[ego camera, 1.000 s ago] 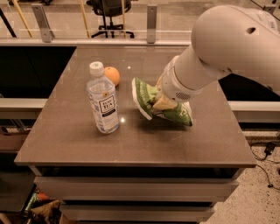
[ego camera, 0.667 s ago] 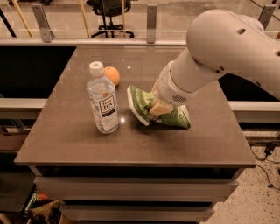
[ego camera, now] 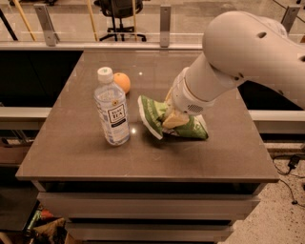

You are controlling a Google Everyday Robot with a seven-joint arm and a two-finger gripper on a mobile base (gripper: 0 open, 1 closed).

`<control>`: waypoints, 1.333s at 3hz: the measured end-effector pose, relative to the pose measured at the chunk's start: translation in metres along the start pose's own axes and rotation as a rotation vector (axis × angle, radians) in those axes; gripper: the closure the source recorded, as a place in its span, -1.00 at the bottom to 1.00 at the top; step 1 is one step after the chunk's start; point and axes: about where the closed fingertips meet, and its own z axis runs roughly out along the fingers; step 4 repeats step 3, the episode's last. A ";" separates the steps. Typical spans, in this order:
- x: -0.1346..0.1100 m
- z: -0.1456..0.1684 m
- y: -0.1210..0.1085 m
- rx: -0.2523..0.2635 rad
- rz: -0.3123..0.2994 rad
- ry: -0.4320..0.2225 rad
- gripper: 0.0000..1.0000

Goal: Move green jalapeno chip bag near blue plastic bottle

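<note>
The green jalapeno chip bag (ego camera: 153, 116) lies on the brown table (ego camera: 143, 157), right of centre, its left end lifted and crumpled. My gripper (ego camera: 172, 118) comes down from the white arm at the upper right and is opening over the bag's middle. The blue plastic bottle (ego camera: 112, 110), clear with a white cap and white label, stands upright to the left of the bag, a short gap apart. The right part of the bag (ego camera: 195, 129) pokes out under the gripper.
A small round orange fruit (ego camera: 122, 82) sits just behind the bottle. The table's front edge (ego camera: 143, 177) is near the camera. A railing and an office chair (ego camera: 116, 14) stand beyond the far edge. Dark drops lie left and right of the table.
The gripper has dragged the chip bag to the left, closer to the bottle. The bottle and the orange have not moved.
</note>
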 end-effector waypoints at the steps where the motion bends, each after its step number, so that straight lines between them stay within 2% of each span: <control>1: -0.001 0.000 0.001 -0.001 -0.002 0.000 -0.76; 2: -0.002 0.000 0.001 -0.001 -0.004 0.001 -1.00; 4: -0.002 0.000 0.001 -0.001 -0.004 0.001 -1.00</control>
